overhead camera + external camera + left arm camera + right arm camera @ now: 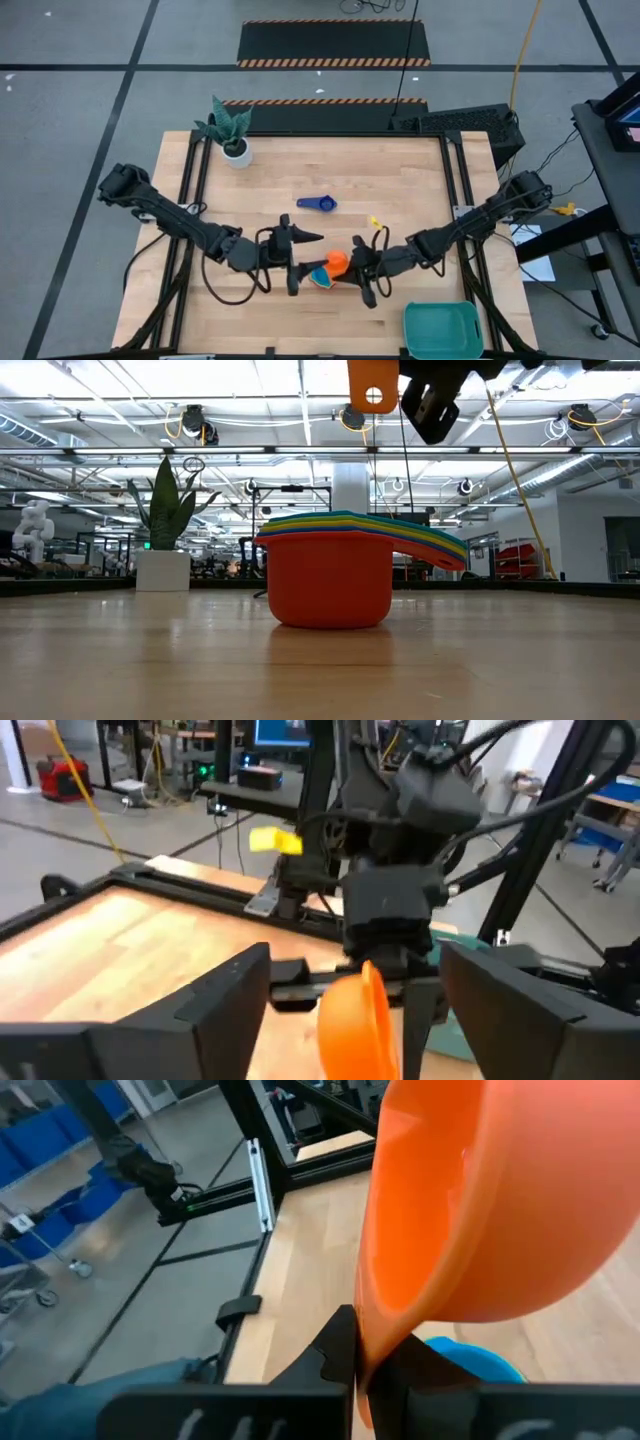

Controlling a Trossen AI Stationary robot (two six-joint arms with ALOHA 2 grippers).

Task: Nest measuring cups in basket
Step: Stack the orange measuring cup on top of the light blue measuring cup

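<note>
A lab or industrial workshop: bare grey floor with hazard-striped mats at the high view's top, exposed ceiling pipes, blue bins, wheeled metal frames.

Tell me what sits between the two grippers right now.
The orange cup, pinched by the right gripper, hangs between it and the open left gripper; the high view shows it.

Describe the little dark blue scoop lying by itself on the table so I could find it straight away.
Start at the potted plant in the wooden table's far left corner. Move toward the table's middle: the navy measuring cup lies there alone, flat on the wood, handle pointing left. Unlike the orange cup and the stacked cups between the two arms, nothing touches it.
</note>
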